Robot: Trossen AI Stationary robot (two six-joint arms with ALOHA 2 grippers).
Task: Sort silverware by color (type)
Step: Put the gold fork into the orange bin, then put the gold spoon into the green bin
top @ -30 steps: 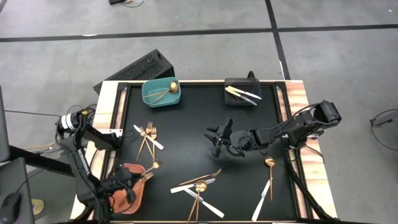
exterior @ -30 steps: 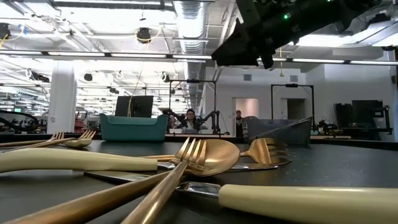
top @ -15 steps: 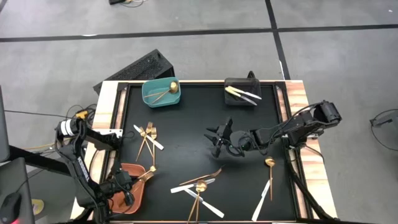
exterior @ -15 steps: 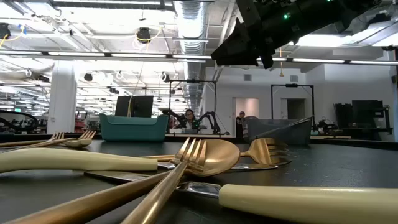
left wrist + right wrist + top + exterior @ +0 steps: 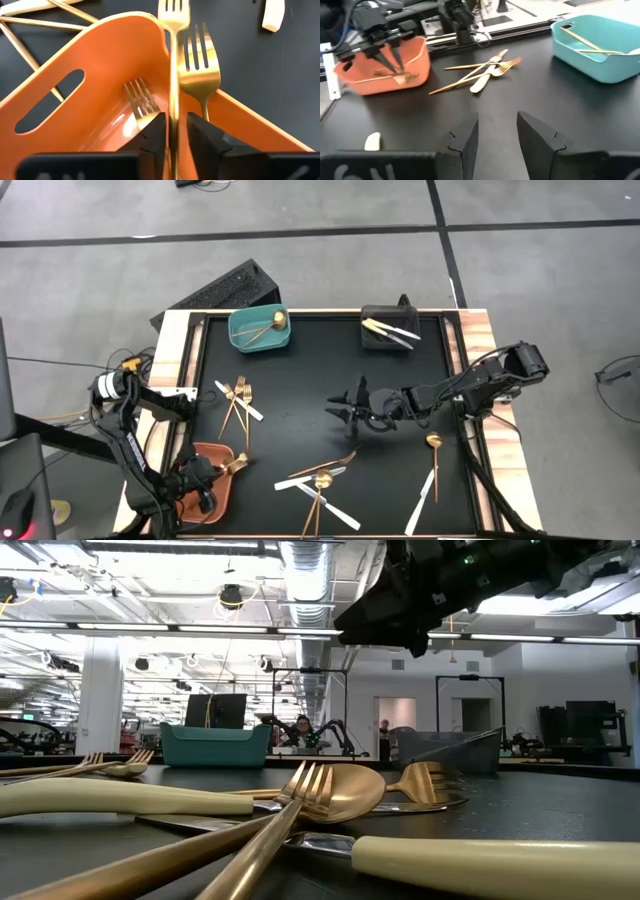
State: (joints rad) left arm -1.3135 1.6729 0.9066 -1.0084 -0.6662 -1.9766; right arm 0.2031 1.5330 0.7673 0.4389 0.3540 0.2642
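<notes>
At the table's left near corner, the left gripper (image 5: 200, 480) is held low over the salmon bin (image 5: 214, 470), its arm folded back along the table's left edge. In the left wrist view a gold fork (image 5: 172, 60) stands between the two dark fingers (image 5: 152, 137), its tines projecting past the bin's rim; whether it is pinched or merely framed by them cannot be told. Two more forks are seen there, one lying inside the bin (image 5: 141, 102) and one leaning against its wall (image 5: 200, 70).

Toward the middle of the black mat, the right gripper (image 5: 352, 406) is extended from the right edge and held above the surface, its fingers parted with nothing between them.

Compared with a second ago, the left gripper is placed slightly nearer the table's front edge, and the right gripper has turned a little and shifted toward the table's middle.

Loose silverware is spread elsewhere: a cluster beside the left arm (image 5: 238, 398), a crossed pile at the front (image 5: 318, 480), and a spoon and knife at the right front (image 5: 430, 465). In the low view only the right arm's dark underside is visible, cut off at the top.
</notes>
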